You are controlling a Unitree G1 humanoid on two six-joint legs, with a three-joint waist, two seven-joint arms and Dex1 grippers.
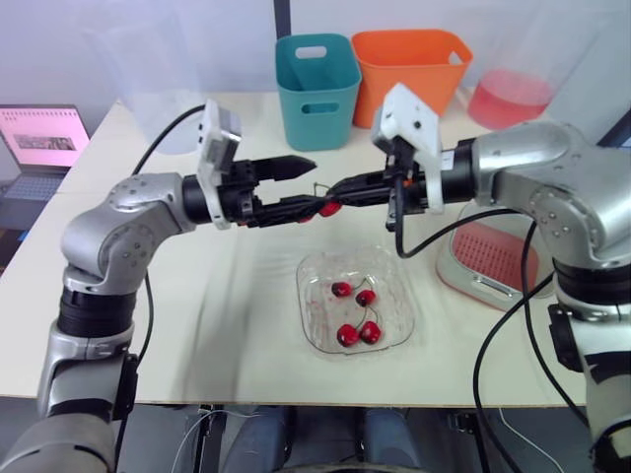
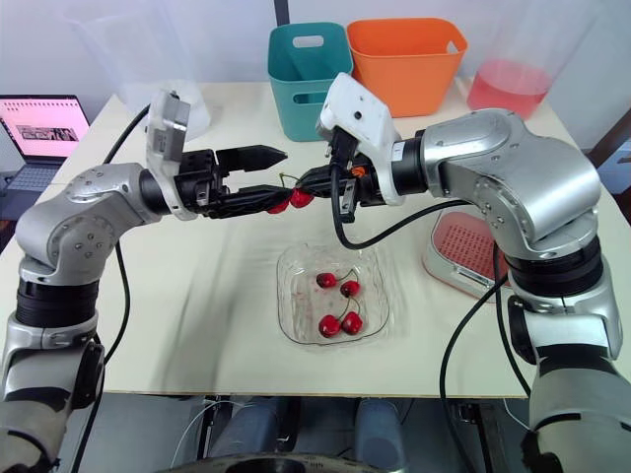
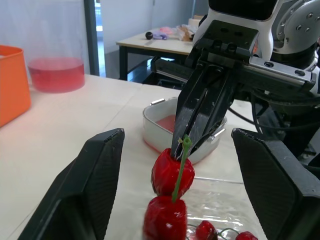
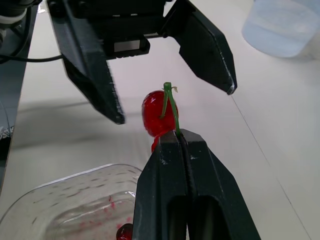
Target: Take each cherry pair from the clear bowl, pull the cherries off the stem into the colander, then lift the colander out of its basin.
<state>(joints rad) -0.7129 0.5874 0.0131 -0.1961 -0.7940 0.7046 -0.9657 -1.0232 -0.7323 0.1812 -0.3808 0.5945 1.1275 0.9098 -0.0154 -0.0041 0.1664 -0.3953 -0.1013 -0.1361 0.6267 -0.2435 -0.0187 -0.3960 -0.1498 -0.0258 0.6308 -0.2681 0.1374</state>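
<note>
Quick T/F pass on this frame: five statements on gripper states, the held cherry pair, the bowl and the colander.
1. The right gripper is shut on the cherry pair. True.
2. The left gripper is clamped on a cherry. False: it is open, with one finger on each side of the pair.
3. The clear bowl is empty. False: four cherries lie in it.
4. The colander sits in its basin. True.
5. The held pair hangs over the colander. False: it is held between the two grippers, beyond the bowl, and the colander is off to the robot's right.
</note>
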